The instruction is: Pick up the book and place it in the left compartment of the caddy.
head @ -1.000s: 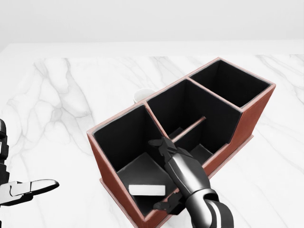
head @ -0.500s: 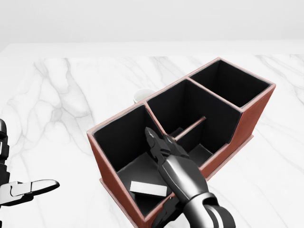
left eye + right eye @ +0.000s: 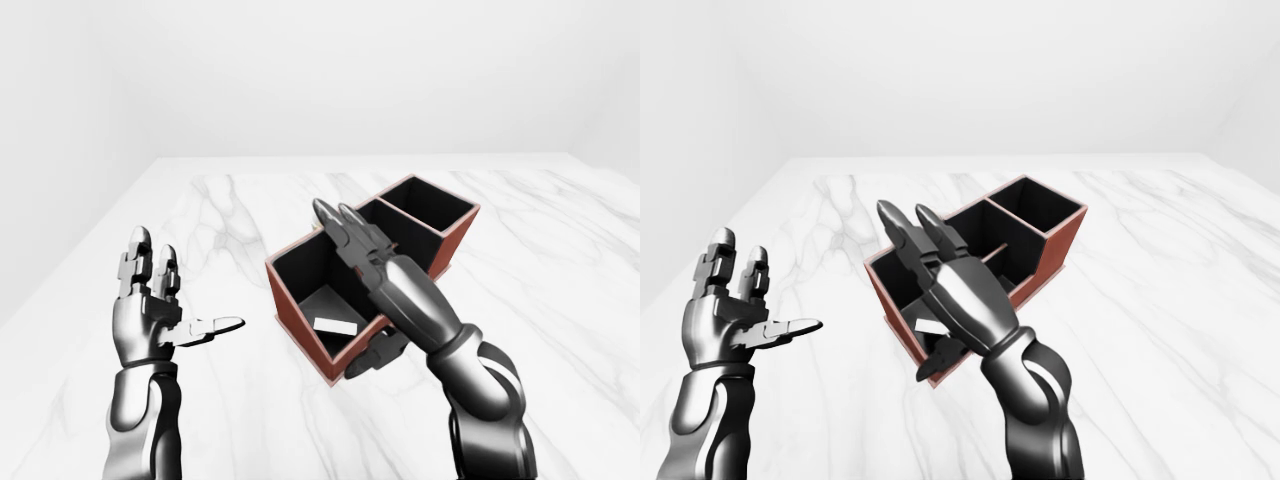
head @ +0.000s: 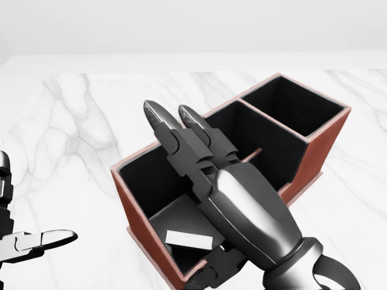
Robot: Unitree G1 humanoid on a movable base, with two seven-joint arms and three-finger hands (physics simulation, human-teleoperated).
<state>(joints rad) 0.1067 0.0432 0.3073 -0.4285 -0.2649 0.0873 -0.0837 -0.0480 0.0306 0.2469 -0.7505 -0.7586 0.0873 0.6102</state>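
One book (image 3: 335, 326). One caddy (image 3: 455, 235) of three large compartments. Two hands: left hand (image 3: 150, 305), right hand (image 3: 385, 275). One marble surface (image 3: 560, 300). One small white object (image 4: 181, 120), unidentifiable, just beside the caddy.

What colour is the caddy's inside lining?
Black inside the caddy, reddish-brown outside; head view shows it best.

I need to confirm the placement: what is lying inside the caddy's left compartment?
A flat book lies on the floor of the left compartment of the caddy, released. The open right robot hand above covers part of that compartment and the middle one, so anything there is hidden.
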